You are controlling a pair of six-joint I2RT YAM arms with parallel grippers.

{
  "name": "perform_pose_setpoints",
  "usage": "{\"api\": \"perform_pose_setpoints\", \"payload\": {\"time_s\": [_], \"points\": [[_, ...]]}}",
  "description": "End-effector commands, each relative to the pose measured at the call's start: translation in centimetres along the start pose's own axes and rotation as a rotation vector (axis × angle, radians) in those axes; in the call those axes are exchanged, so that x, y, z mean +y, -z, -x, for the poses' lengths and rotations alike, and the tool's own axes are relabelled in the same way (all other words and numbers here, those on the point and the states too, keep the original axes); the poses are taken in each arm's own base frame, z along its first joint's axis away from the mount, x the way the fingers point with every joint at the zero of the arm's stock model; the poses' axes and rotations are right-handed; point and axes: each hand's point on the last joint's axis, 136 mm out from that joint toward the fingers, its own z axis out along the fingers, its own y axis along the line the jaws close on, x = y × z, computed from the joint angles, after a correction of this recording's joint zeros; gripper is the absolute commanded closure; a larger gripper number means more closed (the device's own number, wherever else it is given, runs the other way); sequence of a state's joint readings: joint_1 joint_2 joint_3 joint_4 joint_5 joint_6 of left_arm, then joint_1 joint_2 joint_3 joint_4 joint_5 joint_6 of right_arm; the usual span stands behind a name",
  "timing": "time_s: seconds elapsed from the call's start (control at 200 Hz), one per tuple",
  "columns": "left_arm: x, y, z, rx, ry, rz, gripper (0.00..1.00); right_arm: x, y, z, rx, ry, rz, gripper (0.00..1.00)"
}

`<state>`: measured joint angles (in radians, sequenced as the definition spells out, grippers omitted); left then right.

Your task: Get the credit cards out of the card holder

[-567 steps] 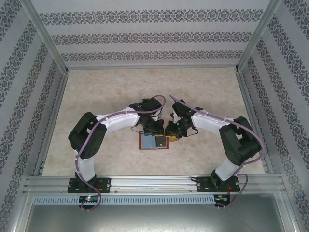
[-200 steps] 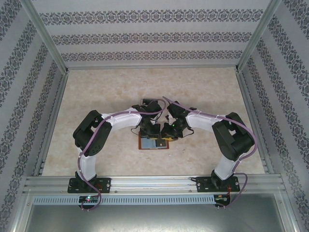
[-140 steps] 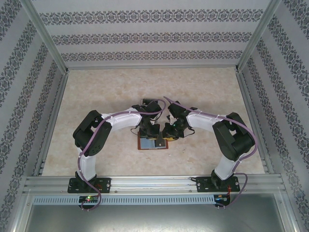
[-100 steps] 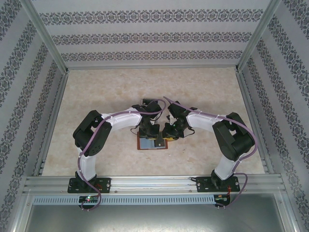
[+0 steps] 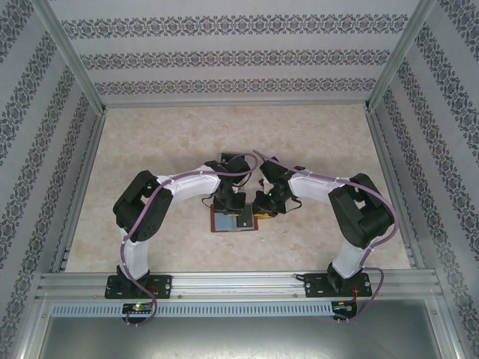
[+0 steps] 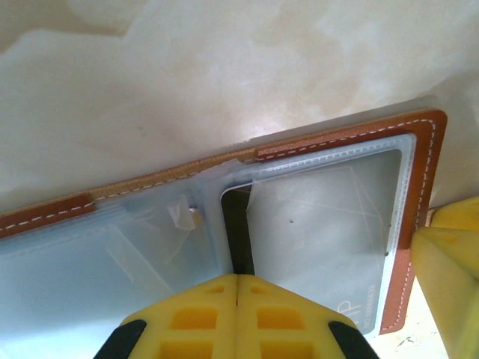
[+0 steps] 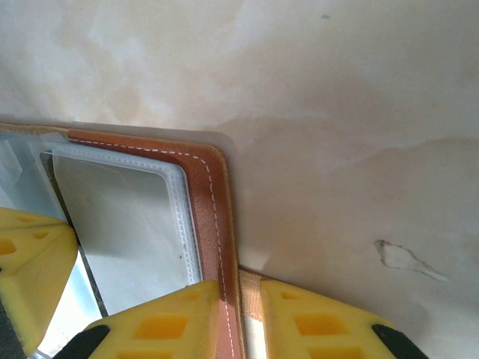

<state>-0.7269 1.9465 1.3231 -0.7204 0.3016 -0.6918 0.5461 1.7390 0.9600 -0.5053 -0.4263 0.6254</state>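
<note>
The open wallet (image 5: 233, 221) lies low in the middle of the top view, its long axis running left to right. The left gripper (image 6: 237, 280), fingers shut together, rests at the fold. The right gripper (image 7: 239, 293), narrow, appears to pinch the brown right-hand edge. A dark card (image 6: 322, 221) sits in the pocket between them, just right of the left fingers. Both arms are close, but the right seems nearer the card's outer end.

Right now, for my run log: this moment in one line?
left gripper: jaws shut, at fold of open card holder | right gripper: jaws clamping its edge | credit cards: in sleeves
</note>
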Motion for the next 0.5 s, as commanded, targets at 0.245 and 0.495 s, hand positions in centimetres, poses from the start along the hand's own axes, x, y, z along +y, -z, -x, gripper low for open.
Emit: {"api": "perform_pose_setpoints", "payload": {"time_s": [0.245, 0.495], "points": [[0.5, 1.3, 0.0, -0.033, -0.006, 0.052, 0.94, 3.6, 0.9, 0.2, -0.020, 0.015, 0.109, 0.77], [-0.4, 1.6, 0.1, -0.043, 0.004, -0.001, 0.94, 3.9, -0.5, 0.4, 0.004, 0.007, 0.145, 0.77]]}}
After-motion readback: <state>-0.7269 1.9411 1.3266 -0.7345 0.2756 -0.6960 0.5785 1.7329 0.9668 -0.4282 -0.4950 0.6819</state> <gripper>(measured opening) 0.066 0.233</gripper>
